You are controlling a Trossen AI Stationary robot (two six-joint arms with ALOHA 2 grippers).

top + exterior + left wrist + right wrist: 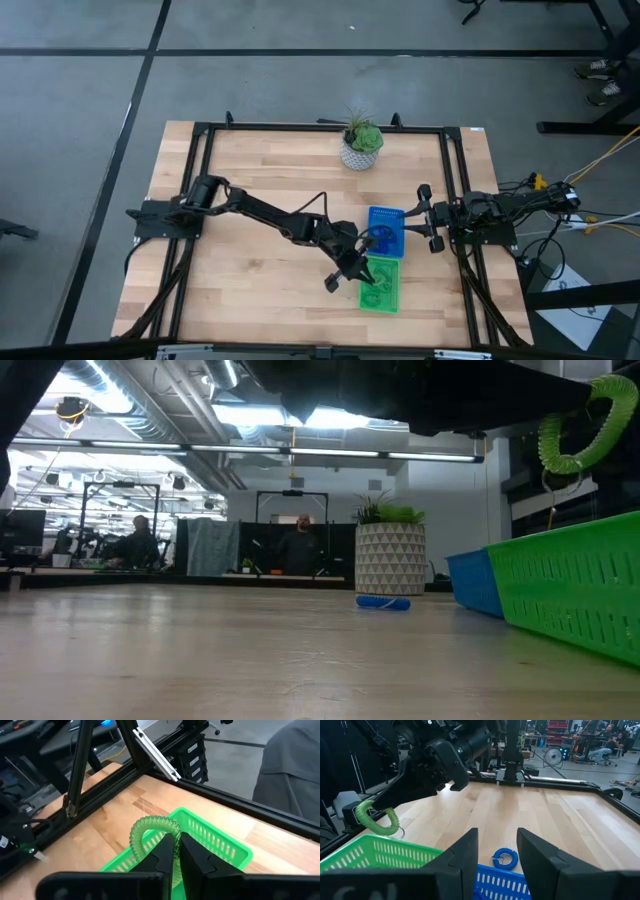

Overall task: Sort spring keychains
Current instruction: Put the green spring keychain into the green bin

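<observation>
the left gripper (176,851) hangs above the green tray (381,284), its fingers pinched nearly together on a light green spring keychain (148,833). the coil arcs up and out from between the fingertips, clear of the tray's slatted wall; in the low view the same green loop (585,430) dangles high over the tray's rim. the blue tray (385,231) sits touching the green one, on its far side toward the potted plant (361,146). one blue spring keychain (505,858) lies on the wooden table (250,180) just beside the blue tray. the right gripper (498,851) waits near the table's right edge next to the blue tray, fingers spread apart and holding nothing.
</observation>
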